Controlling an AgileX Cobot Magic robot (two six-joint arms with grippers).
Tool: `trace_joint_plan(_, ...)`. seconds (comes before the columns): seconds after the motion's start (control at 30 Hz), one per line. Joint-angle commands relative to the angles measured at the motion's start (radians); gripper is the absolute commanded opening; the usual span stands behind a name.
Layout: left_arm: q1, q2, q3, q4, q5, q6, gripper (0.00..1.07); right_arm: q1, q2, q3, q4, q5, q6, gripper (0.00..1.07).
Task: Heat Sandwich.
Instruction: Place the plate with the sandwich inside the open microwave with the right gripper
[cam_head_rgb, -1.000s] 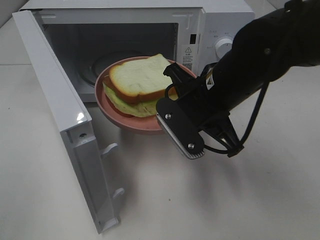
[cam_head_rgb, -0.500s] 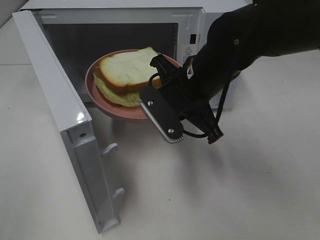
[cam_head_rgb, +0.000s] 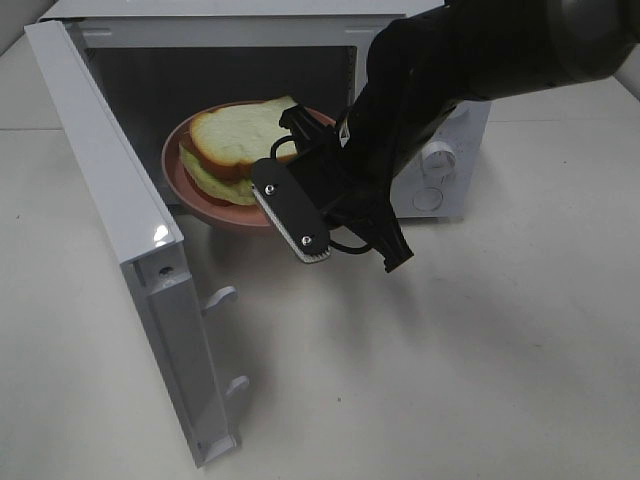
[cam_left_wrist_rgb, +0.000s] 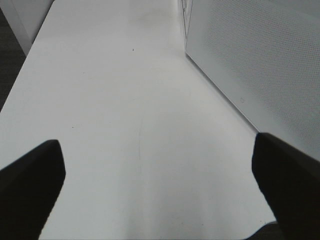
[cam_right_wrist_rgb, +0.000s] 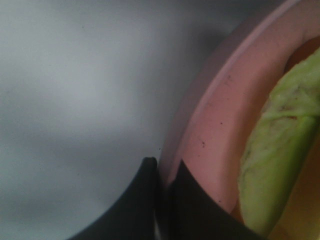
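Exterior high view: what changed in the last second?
The right gripper, shut on the rim of the pink plate, carried the plate and the sandwich to the left and further into the microwave. Nothing was let go. Unchanged: the door stands open and the sandwich lies the same way on the plate.

A plain white table (cam_head_rgb: 480, 380) carries a white microwave (cam_head_rgb: 200, 8), which stands at the far edge, left of the middle. Its door (cam_head_rgb: 130, 250) is wide open, hinged on the left and swung out towards the near edge. A soft shadow falls on the tabletop before the oven
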Motion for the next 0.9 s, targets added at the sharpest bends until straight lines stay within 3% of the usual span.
trace_joint_plan(0.03, 0.001, -0.022, 0.001, 0.003, -0.013, -0.003, 0.96, 0.000, 0.014, -0.039, -0.002, -0.003, 0.009, 0.00)
trace_joint_plan(0.57, 0.001, -0.022, 0.001, 0.003, -0.013, -0.003, 0.96, 0.000, 0.195, -0.340, -0.060, 0.142, 0.166, 0.00)
trace_joint_plan(0.9, 0.001, -0.022, 0.001, 0.003, -0.013, -0.003, 0.96, 0.000, 0.278, -0.467, -0.065, 0.189, 0.222, 0.00)
